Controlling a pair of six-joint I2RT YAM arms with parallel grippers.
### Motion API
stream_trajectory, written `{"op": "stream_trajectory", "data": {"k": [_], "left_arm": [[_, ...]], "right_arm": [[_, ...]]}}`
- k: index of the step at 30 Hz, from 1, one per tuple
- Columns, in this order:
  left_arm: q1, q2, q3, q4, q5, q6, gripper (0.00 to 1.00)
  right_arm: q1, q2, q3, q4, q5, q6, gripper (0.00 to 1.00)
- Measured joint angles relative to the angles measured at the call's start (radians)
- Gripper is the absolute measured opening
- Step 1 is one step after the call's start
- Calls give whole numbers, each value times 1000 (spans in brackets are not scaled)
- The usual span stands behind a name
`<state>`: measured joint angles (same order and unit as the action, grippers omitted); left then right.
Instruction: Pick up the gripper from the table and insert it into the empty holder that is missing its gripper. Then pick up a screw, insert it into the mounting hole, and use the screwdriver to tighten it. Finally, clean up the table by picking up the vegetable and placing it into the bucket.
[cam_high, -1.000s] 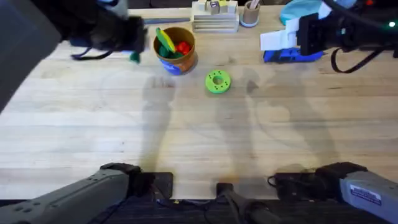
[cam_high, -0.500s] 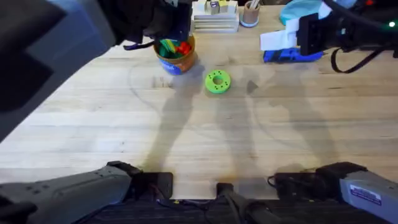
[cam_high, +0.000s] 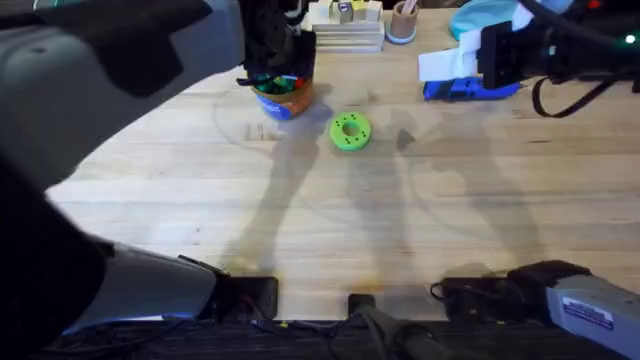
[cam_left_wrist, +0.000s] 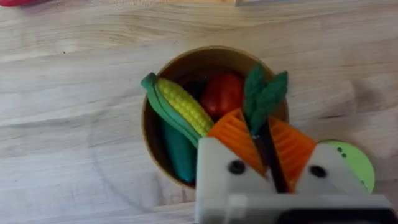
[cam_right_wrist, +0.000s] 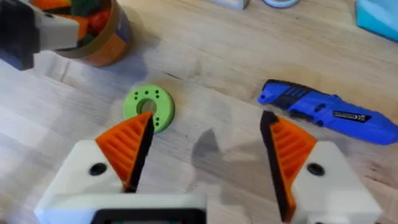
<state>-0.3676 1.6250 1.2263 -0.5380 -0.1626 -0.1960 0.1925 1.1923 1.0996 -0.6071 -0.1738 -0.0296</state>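
The bucket (cam_left_wrist: 155, 146), blue with a tan rim (cam_high: 285, 102), holds a toy corn, a red piece and green pieces. My left gripper (cam_left_wrist: 264, 134) hangs right over it (cam_high: 275, 72), shut on the dark-green leafy vegetable (cam_left_wrist: 264, 93), which is above the bucket's opening. The blue screwdriver (cam_right_wrist: 323, 109) lies on the table at the far right (cam_high: 470, 90). My right gripper (cam_right_wrist: 208, 134) hovers open near it (cam_high: 435, 65), nothing between its orange pads. The loose gripper piece, the holder and the screw are out of view.
A bright green ring disc (cam_high: 349, 131) lies just right of the bucket (cam_right_wrist: 149, 106). Stacked boxes (cam_high: 345, 30), a small cup (cam_high: 402, 22) and a light-blue object (cam_high: 480, 15) line the far edge. Bare wood (cam_high: 330, 220) spans the middle and near side.
My left arm has swung to the right, from left of the bucket to directly above it, carrying the vegetable. The right arm has stayed still.
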Motion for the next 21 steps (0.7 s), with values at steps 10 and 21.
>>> {"op": "stream_trajectory", "data": {"k": [10,21], "left_arm": [[2,17,3,11,-33,-10,992],[2,-192,37,-74,-34,7,993]], "right_arm": [[0,0,0,-10,0,0,992],[0,-32,15,-135,0,0,991]]}}
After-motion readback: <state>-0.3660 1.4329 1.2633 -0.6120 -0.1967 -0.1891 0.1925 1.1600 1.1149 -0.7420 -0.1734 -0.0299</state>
